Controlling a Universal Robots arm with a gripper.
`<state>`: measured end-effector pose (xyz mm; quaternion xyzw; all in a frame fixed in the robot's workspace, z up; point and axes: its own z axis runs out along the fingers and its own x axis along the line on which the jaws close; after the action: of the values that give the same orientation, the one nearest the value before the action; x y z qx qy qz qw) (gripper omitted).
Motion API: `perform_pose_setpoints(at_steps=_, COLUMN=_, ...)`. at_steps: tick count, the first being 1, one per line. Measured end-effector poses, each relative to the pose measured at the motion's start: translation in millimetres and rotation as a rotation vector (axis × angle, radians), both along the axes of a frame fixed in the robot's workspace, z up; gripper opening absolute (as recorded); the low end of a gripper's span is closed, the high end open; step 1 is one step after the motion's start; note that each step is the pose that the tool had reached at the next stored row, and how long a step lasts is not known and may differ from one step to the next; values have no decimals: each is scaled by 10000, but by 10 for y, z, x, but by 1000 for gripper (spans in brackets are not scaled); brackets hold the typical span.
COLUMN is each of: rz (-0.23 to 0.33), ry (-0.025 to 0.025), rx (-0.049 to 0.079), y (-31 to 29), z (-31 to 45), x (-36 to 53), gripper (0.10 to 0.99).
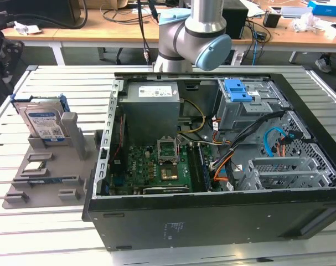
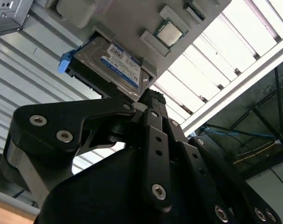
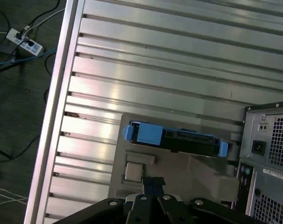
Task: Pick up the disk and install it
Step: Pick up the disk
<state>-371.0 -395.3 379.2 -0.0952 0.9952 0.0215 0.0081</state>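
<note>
my gripper [image 3: 153,183] is clenched on nothing. the disk [image 3: 178,140] stands on edge in the grey holder [image 3: 197,172], ahead of the tips, its long edge crosswise to them.

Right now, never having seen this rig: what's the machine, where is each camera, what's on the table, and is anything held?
The machine is a single robot arm. The exterior view looks at it from a camera off the arm. The two wrist views come from cameras riding on the arm, so the black linkage in them is its own gripper.

On the slatted metal table lies an open computer case, and at the exterior view's left there is a grey holder tray. The disk, silver with a blue frame, stands on edge in a slot of that tray. A small square chip sits on the tray as well.

Nothing is held. The fingers look closed together and empty, apart from the disk.
</note>
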Motion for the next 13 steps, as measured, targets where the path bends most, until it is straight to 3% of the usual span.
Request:
perform_pose_setpoints(at_steps=2, rz=656, ry=0, rx=-1, y=0, z=0, x=0, gripper=106)
perform_pose_setpoints(at_steps=13, rz=2299, ry=-1, rx=-1, y=0, z=0, x=0, gripper=106)
